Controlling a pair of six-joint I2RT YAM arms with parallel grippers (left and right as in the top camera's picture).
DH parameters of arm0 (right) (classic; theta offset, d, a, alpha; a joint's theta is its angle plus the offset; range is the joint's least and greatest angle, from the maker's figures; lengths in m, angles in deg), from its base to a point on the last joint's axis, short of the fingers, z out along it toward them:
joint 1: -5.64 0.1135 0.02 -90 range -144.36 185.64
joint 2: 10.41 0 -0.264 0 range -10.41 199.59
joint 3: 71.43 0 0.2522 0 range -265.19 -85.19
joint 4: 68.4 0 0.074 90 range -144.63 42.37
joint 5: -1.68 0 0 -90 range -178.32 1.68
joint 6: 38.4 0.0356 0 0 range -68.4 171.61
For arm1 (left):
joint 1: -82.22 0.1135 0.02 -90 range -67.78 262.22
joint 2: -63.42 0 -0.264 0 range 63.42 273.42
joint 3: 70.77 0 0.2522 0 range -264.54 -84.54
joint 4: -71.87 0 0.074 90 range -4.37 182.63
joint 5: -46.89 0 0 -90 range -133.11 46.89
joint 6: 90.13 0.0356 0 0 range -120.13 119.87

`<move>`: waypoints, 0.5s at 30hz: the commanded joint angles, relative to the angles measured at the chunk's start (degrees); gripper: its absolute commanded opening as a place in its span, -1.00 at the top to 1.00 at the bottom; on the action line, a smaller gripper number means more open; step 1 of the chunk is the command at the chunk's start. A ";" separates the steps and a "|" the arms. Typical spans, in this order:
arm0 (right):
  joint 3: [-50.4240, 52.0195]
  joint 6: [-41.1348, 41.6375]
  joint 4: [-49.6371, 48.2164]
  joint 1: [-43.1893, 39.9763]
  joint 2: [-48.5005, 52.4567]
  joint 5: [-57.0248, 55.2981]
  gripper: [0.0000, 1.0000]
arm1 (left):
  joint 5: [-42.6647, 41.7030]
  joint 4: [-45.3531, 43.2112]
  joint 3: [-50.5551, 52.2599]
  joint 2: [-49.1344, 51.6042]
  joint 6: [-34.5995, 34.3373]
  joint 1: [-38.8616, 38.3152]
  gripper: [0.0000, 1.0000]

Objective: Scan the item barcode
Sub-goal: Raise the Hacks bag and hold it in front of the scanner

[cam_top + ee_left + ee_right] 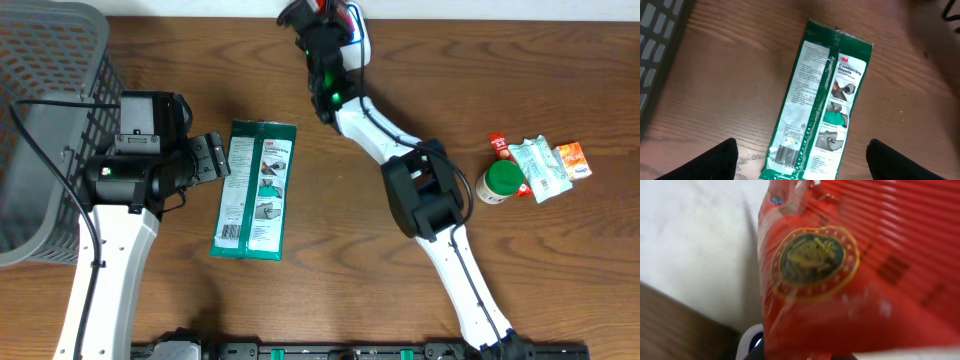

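Because the shiny red plastic packet (840, 280) looks floppy, it could slip from the clenched right gripper (318, 18). The left gripper (213, 157) hangs open.

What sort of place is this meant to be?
Probably a mock shop checkout on a wooden table: a grey basket, a green glove pack with a barcode, and a red packet.

Status: left white-and-black arm (105, 250) reaches forward from the near edge, left gripper (214, 158) turned inward, jaws wide apart, nothing between them. Right white-and-black arm (450, 250) stretches to the far edge, right gripper (318, 15) clamped on a red plastic packet (840, 280).
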 commanded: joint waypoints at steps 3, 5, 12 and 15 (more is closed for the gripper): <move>-0.96 -6.95 -0.94 0.46 0.87 -1.03 0.98 | 0.50 0.15 -0.57 0.13 0.55 -0.13 -0.65; -0.96 -7.04 0.52 0.46 1.03 -0.87 0.98 | 0.48 0.17 -0.57 0.13 0.55 -0.13 -0.66; -0.96 3.43 7.08 0.46 1.03 -0.74 0.98 | 0.50 0.15 -0.57 0.13 0.55 -0.13 -0.65; -0.96 8.33 8.04 0.46 1.03 -0.70 0.98 | 0.50 0.17 -0.57 0.13 0.55 -0.13 -0.65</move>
